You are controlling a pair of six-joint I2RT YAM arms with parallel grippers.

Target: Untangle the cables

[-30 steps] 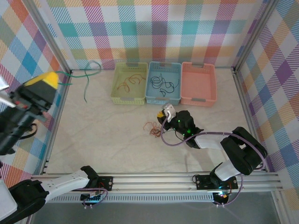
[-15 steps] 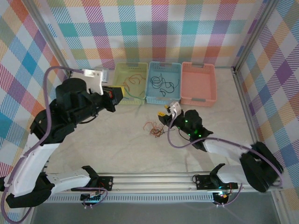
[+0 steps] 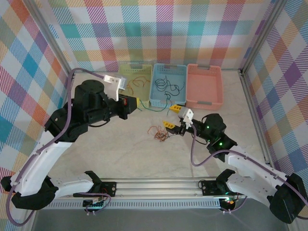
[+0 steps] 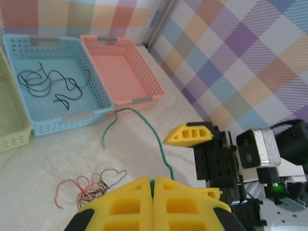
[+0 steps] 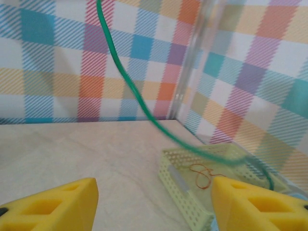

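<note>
A tangle of orange, red and dark cables (image 3: pixel 158 132) lies on the table's middle, also seen in the left wrist view as the tangle (image 4: pixel 89 185). My left gripper (image 3: pixel 136 103) hovers left of it, shut on a green cable (image 3: pixel 155 109) that trails right toward the blue basket. In the left wrist view the yellow fingers (image 4: pixel 153 185) pinch that green cable (image 4: pixel 159 139). My right gripper (image 3: pixel 173 117) stands open just right of the tangle, nothing between its fingers. From the right wrist, the open gripper (image 5: pixel 154 197) faces the green cable (image 5: pixel 125 82) arcing overhead.
Three baskets stand at the back: a yellow-green one (image 3: pixel 120 98) with orange wires, a blue one (image 3: pixel 167 102) with black cables (image 4: pixel 48 82), and a pink one (image 3: pixel 204 102). Metal frame posts and checked walls close in the sides.
The left arm swung from the far left into the middle, carrying the green cable. The right arm rose, its gripper still open beside the tangle.
</note>
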